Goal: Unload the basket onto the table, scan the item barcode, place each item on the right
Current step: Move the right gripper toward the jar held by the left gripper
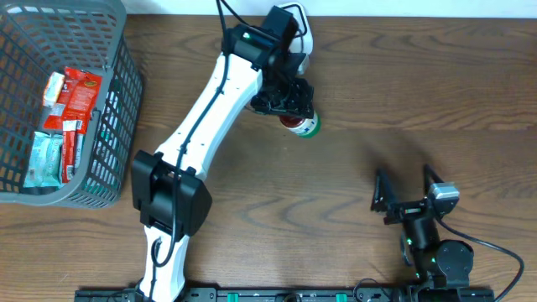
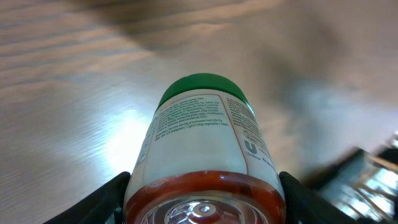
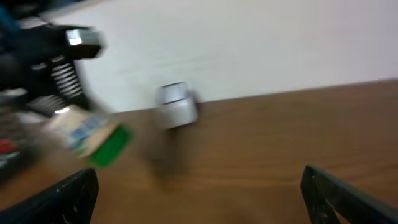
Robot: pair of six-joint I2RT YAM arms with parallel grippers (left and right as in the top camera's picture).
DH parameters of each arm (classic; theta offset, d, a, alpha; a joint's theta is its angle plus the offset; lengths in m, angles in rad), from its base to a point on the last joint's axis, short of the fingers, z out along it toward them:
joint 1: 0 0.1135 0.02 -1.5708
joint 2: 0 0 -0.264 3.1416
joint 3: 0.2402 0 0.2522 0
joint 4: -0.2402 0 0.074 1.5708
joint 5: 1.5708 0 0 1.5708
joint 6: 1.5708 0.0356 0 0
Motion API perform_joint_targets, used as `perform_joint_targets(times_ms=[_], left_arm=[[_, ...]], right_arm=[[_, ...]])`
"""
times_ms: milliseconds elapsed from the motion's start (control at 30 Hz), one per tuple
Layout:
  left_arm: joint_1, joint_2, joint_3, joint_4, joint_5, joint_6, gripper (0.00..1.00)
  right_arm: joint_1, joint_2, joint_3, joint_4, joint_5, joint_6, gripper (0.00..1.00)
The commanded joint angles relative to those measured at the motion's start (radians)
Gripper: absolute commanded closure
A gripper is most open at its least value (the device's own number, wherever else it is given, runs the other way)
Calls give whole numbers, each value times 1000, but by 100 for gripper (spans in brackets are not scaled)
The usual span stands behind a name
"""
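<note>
Left arm: extended across the table [image 1: 377,84] to the far centre. The left gripper [image 1: 289,105] is clamped on the jar [image 1: 305,126], one finger [image 2: 109,196] pressed against each side of the glass body. The jar has a green cap [image 2: 202,87], a white printed label [image 2: 199,140] and red contents. It is held tilted, with the cap pointing away from the claw towards the near right. The small print on the label is not legible, and no barcode can be made out. The jar is held clear of the table.

Right arm: moving at the near right. The right gripper [image 1: 407,195] has its jaws wide apart with nothing between them. Its wrist view is blurred.

Other items: a white-grey device [image 3: 177,106] stands at the far edge of the table, just beyond the left gripper. A grey basket [image 1: 117,101] sits at the far left and contains several packets [image 1: 71,101].
</note>
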Motion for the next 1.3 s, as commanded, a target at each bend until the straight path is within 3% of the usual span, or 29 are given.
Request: perform_joint_targets(times_ms=[0, 167, 300, 333, 533, 667, 733, 833, 967, 1267], left_arm=[[51, -8, 0, -9, 232, 108, 47], [87, -8, -13, -63, 247, 174, 47], [87, -8, -55, -49, 247, 185, 47], [89, -8, -75, -29, 251, 184, 47], [89, -8, -82, 5, 257, 183, 46], [89, -8, -85, 4, 249, 184, 46], [89, -8, -85, 5, 245, 185, 46], [87, -8, -86, 6, 245, 185, 46], [78, -7, -112, 24, 212, 180, 46], [21, -7, -230, 103, 143, 156, 46]], right_arm=[[3, 64, 31, 0, -230, 185, 1], [3, 290, 118, -14, -420, 251, 1], [3, 632, 291, -14, -672, 229, 1], [3, 786, 376, -11, -808, 206, 1], [2, 1177, 511, 82, -1123, 190, 2], [2, 1348, 502, 86, -1143, 144, 46], [2, 1400, 502, 87, -1157, 96, 60], [3, 1443, 502, 87, -1152, 40, 62], [4, 1463, 502, 87, -1085, 13, 73], [37, 1463, 502, 82, -887, 14, 82]])
